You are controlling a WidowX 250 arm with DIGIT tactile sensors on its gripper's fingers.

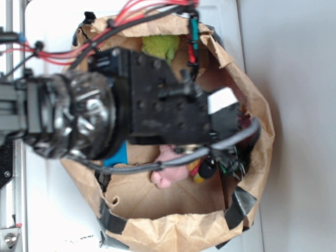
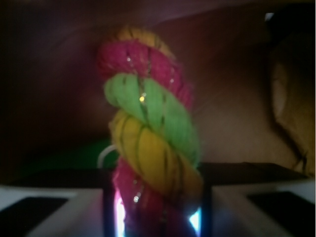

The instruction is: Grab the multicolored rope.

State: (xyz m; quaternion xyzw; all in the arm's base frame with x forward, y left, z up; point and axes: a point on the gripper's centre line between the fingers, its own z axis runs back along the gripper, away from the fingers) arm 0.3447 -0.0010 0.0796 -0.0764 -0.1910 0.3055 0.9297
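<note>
Overhead, we see a crumpled brown paper bag (image 1: pixel 173 231) taking up most of the exterior frame, its rolled rim patched with strips of black tape (image 1: pixel 239 206) at the lower left and lower right. It sits on a white surface (image 1: pixel 47 210), with a plain pale grey area (image 1: pixel 299 79) filling the right side of the frame. A metal rail (image 1: pixel 9 220) runs down the far left edge.

We find the black robot arm (image 1: pixel 157 100) reaching in from the left across the middle of the bag, red wires (image 1: pixel 147 8) looping over its top edge and a grey cable (image 1: pixel 178 160) curving beneath it. A green plush toy (image 1: pixel 161 46) lies at the upper middle of the bag's interior, and a pink plush toy (image 1: pixel 170 170) lies at the lower middle, partly under the arm. A patch of blue (image 1: pixel 118 155) shows just left of the pink one.

Through the wrist camera we see the multicolored rope (image 2: pixel 153 133) standing up the centre of the frame, its pink, green and yellow strands twisted together. Its lower end sits between the two fingers of the gripper (image 2: pixel 158 217), which press against it on both sides, so the gripper is clamped on the rope. Behind it the bag's brown interior is dim.
</note>
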